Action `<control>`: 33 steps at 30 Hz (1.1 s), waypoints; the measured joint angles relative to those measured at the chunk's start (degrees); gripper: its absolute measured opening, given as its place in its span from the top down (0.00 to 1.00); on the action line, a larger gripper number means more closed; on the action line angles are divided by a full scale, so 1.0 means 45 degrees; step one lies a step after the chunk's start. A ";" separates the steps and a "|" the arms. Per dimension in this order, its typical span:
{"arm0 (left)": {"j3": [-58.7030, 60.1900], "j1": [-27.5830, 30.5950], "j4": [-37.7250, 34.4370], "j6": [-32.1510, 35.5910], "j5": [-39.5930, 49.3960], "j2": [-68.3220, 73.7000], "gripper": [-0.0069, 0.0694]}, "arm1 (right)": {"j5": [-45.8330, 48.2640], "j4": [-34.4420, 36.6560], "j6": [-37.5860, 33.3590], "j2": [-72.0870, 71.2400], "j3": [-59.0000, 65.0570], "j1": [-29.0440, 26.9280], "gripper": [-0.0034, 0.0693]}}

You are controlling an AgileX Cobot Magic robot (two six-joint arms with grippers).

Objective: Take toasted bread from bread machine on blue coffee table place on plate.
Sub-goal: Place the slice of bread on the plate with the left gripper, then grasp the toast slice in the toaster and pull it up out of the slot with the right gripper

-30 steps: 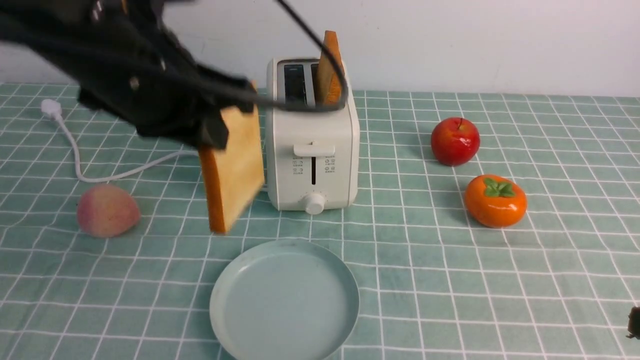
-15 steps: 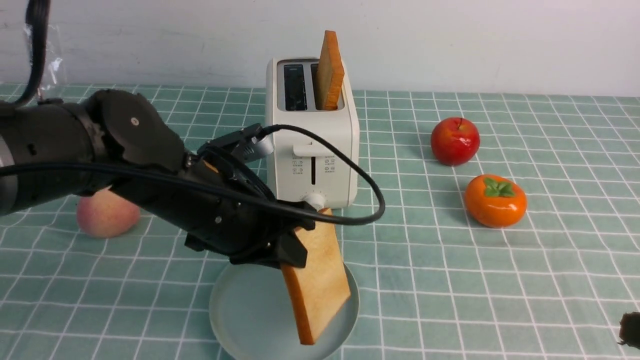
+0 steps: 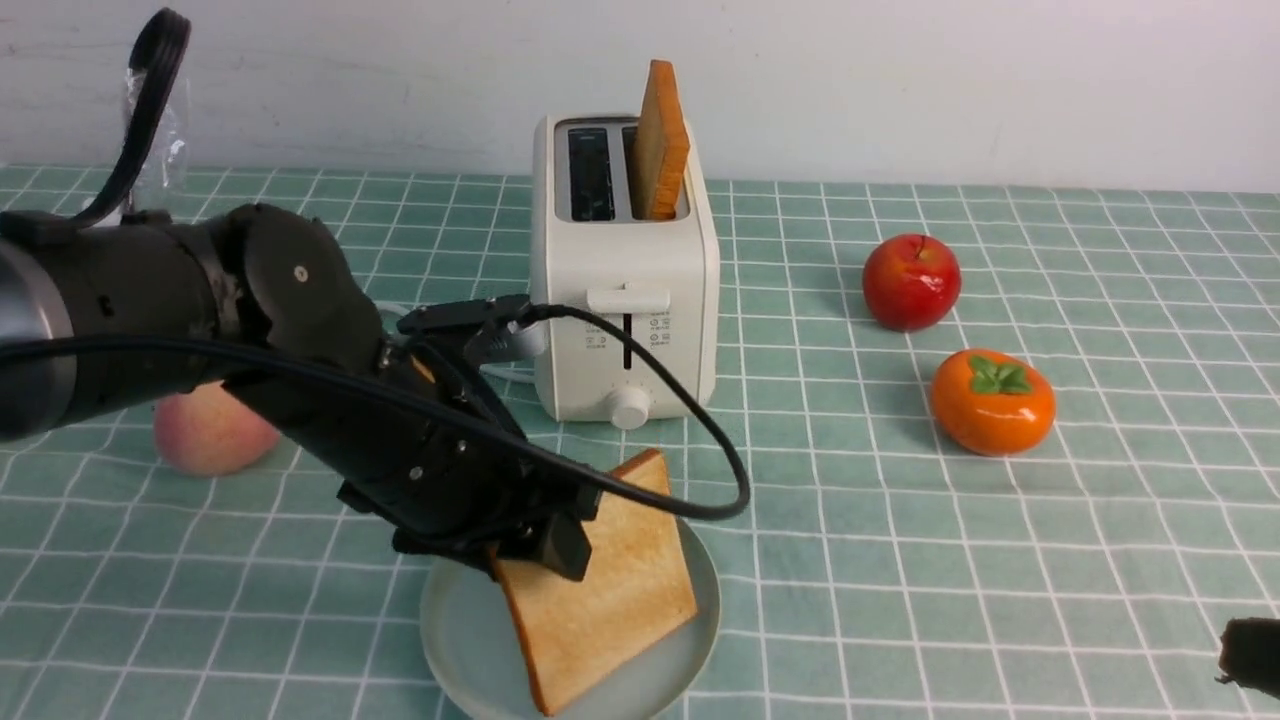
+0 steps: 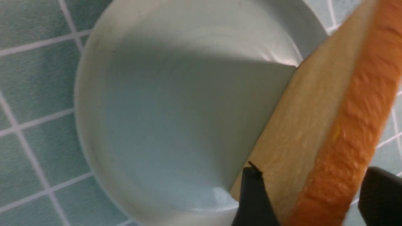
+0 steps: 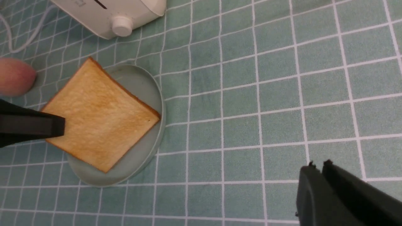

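The cream-white bread machine (image 3: 625, 270) stands on the blue coffee table (image 3: 900, 560), with one toasted bread slice (image 3: 660, 140) upright in its right slot. My left gripper (image 3: 540, 545) is opening around the other slice (image 3: 610, 590), which is tilted with its lower edge resting on the pale blue-green plate (image 3: 460, 620). In the left wrist view my fingers (image 4: 252, 197) straddle this slice (image 4: 314, 110) over the plate (image 4: 176, 119). The right wrist view shows the slice (image 5: 100, 116), plate (image 5: 143, 88) and machine (image 5: 103, 12). My right gripper (image 5: 317, 164) is shut and empty, low at the near right (image 3: 1250, 655).
A peach (image 3: 205, 430) lies left of the machine, behind my left arm. A red apple (image 3: 910, 282) and an orange persimmon (image 3: 992, 402) sit to the right. The white cord (image 5: 9, 34) trails left of the machine.
My left arm carried the slice from beside the machine down to the plate and leaned it over until its lower edge rests there. The right gripper edged slightly into view.
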 joint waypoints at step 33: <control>0.4438 0.0000 0.5381 -0.6144 0.2036 -1.1781 0.93 | 0.2094 0.0164 -0.1457 1.5659 -1.8020 0.3681 0.15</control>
